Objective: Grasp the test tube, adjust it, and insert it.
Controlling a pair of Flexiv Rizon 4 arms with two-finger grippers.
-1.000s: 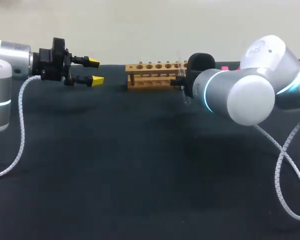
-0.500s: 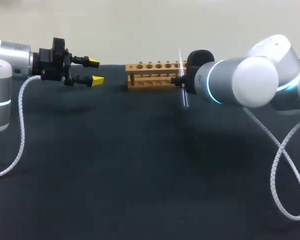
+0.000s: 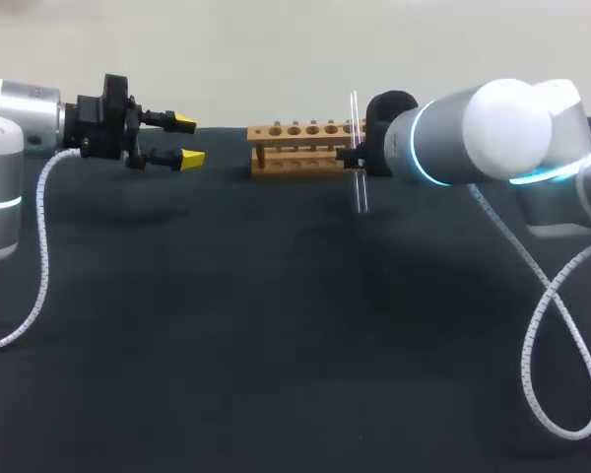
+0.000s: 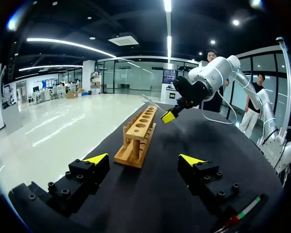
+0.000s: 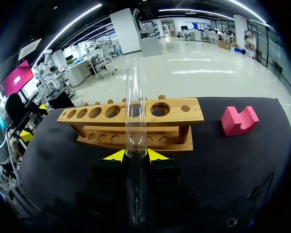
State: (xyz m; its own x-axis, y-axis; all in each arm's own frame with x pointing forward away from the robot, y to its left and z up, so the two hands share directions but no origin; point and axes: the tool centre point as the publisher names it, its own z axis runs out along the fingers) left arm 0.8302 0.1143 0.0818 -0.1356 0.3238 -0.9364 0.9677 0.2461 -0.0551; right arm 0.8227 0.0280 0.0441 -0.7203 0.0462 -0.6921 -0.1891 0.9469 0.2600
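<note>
The right tool [image 5: 136, 155] is clamped on the upright test tube [image 5: 136, 97] close by the rack [image 5: 184, 112] at the bench's [image 3: 276, 345] far edge; the left tool [image 3: 188, 140] hangs, jaws apart, near the far left corner.

The right arm [image 3: 443, 148] swings its white elbow joint up and back, and its fingers [image 5: 157, 155] turn with it. The clear glass test tube [image 3: 354, 108] between them goes from tilted to upright, just beside the right end of the light wooden tube rack [image 3: 300, 148]. The arm's white spiral cable [image 3: 547, 325] shifts its loop.
</note>
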